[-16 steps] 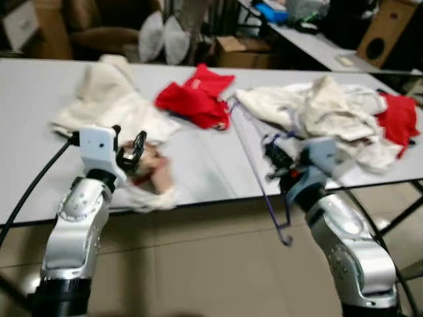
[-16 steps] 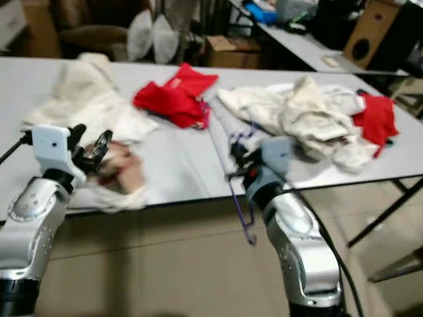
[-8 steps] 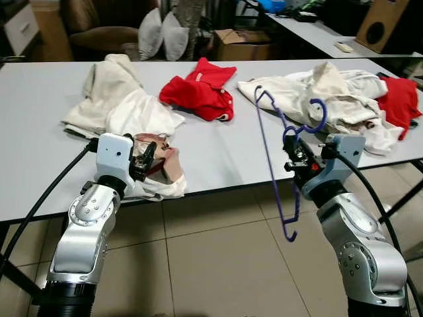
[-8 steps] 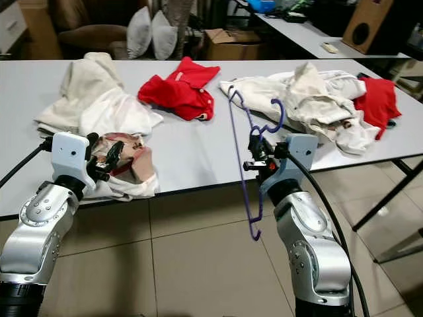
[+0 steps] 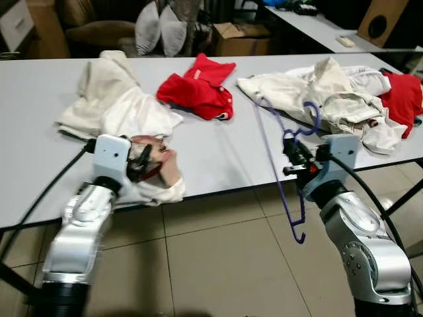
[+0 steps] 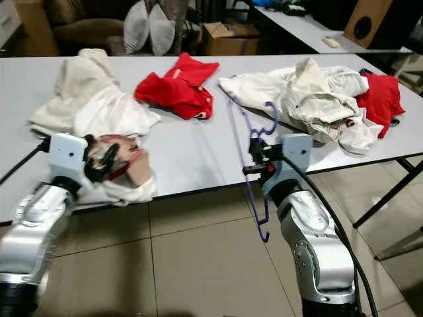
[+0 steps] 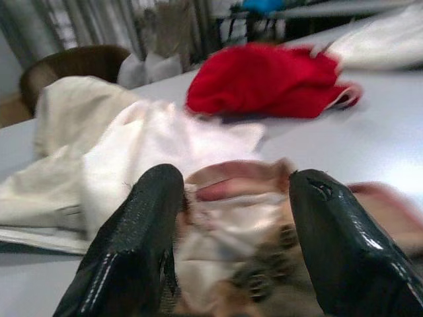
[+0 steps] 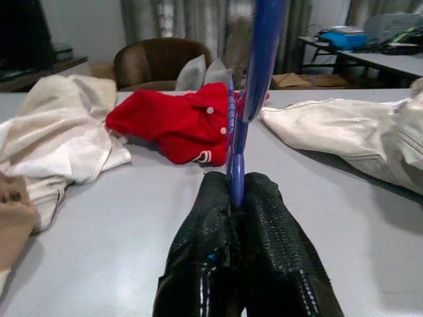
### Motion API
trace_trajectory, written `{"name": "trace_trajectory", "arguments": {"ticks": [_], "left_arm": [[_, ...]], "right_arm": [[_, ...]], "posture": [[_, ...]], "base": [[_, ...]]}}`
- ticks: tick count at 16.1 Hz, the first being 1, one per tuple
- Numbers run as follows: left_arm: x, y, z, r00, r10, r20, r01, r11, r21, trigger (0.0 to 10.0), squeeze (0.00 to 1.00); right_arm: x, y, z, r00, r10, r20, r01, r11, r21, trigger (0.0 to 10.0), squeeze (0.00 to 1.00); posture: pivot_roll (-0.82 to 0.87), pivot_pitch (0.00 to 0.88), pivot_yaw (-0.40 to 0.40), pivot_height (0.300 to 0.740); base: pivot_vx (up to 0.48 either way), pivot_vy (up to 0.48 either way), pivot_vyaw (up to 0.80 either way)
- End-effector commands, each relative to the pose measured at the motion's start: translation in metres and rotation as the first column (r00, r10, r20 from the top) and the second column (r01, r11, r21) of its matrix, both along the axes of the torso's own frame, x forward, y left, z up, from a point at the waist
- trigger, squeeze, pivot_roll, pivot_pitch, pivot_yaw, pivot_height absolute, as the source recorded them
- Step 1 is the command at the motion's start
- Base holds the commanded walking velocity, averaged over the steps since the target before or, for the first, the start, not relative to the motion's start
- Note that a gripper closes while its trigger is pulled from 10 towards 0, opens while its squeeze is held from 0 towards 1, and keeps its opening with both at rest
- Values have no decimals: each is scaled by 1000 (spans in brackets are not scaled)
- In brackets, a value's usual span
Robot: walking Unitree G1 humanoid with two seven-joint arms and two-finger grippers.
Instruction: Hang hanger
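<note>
Right gripper (image 5: 291,148) is pinched on the blue hanger (image 5: 281,165), which hangs off the front edge of the grey table (image 5: 218,155). Left gripper (image 5: 142,160) sits at a crumpled pinkish garment (image 5: 158,173). Red shirt (image 5: 198,89) and cream clothes (image 5: 330,99) behind.

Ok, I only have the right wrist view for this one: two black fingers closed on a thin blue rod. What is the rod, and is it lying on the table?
Observer: It is a blue wire hanger, held up off the grey table by the right gripper. Its lower end hangs past the near edge, over the tiled floor.
Reviewer: Where is its hook?
Observer: The hook curls above the gripper, in front of the cream clothing pile.
Reviewer: And the left arm?
Observer: The left gripper is open, its fingers on either side of a crumpled pink-and-cream garment at the table's near edge.
</note>
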State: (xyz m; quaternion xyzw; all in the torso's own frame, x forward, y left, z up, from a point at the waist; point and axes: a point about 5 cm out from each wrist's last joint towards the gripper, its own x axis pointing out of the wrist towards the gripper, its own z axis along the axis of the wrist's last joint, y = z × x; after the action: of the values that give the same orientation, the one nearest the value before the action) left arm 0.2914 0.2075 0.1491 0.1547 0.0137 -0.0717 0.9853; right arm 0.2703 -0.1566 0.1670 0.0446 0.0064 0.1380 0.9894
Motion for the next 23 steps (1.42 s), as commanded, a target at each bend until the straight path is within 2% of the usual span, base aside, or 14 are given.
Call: {"name": "trace_trajectory", "arguments": {"ticks": [1, 6, 7, 8, 10, 11, 12, 13, 14, 16, 20, 21, 22, 23], "left_arm": [[-2, 1, -4, 999, -24, -23, 25, 999, 45, 10000, 0], [-5, 22, 1, 998, -23, -59, 32, 986, 164, 10000, 0], [-9, 24, 7, 995, -84, -61, 88, 994, 69, 10000, 0], [-11, 23, 10, 991, -122, -54, 123, 992, 22, 10000, 0], [-17, 20, 16, 972, -229, -49, 229, 973, -8, 10000, 0], [-26, 19, 18, 935, -342, -88, 346, 938, 26, 10000, 0], [-35, 23, 16, 887, -419, -191, 445, 887, 120, 10000, 0], [-35, 23, 16, 887, -419, -191, 445, 887, 120, 10000, 0], [-41, 30, 10, 853, -426, -303, 498, 837, 226, 10000, 0], [-48, 41, 4, 814, -407, -414, 545, 782, 302, 10000, 0], [-42, 44, -1, 829, -361, -427, 524, 769, 367, 10000, 0], [-41, 42, -4, 822, -371, -432, 538, 757, 372, 7961, 0], [-42, 40, -6, 807, -386, -447, 560, 742, 370, 1333, 0], [-43, 40, -7, 801, -391, -453, 566, 741, 362, 0, 0]], "right_arm": [[3, -5, 4, 1000, -10, 22, 11, 999, -33, 10000, 0], [5, -8, 3, 999, 31, 17, -31, 999, -35, 10000, 0], [4, -8, 3, 999, 41, 16, -41, 999, -33, 10000, 0], [4, -8, 3, 999, 49, 15, -48, 998, -30, 10000, 0], [3, -6, 3, 997, 71, 15, -71, 997, -29, 10000, 0], [2, -4, 2, 995, 103, 12, -102, 994, -40, 10000, 0], [0, -1, 2, 989, 145, 10, -144, 988, -59, 10000, 0], [0, -1, 2, 989, 145, 10, -144, 988, -59, 10000, 0], [-1, 1, 1, 986, 169, 10, -168, 983, -72, 10000, 0], [-2, 3, -1, 983, 185, 8, -184, 980, -79, 10000, 0], [-3, 6, -2, 981, 196, 9, -195, 977, -86, 10000, 0], [-3, 6, -2, 980, 197, 13, -195, 977, -88, 10000, 0], [-4, 5, -2, 981, 196, 15, -194, 977, -89, 10000, 0], [-4, 5, -2, 981, 193, 15, -191, 977, -92, 10000, 0]], "posture": [[-136, 0, -72, 740], [-131, 0, -80, 740], [-131, 0, -81, 740], [-131, 0, -81, 740], [-128, 0, -84, 740], [-124, 0, -85, 740], [-123, 0, -84, 740], [-123, 0, -84, 740], [-122, 0, -81, 740], [-119, 0, -78, 740], [-124, 0, -71, 740], [-126, 0, -69, 740], [-126, 0, -69, 740], [-126, 0, -69, 740]], "base": [[0, 0, 0], [0, 0, 0], [0, 0, 0], [0, 0, 0], [0, 0, 0], [0, 0, 0], [0, 0, 0], [0, 0, 0], [0, 0, 0], [0, 0, 0], [0, 0, 0], [0, 0, 0], [0, 0, 0], [0, 0, 0]]}}
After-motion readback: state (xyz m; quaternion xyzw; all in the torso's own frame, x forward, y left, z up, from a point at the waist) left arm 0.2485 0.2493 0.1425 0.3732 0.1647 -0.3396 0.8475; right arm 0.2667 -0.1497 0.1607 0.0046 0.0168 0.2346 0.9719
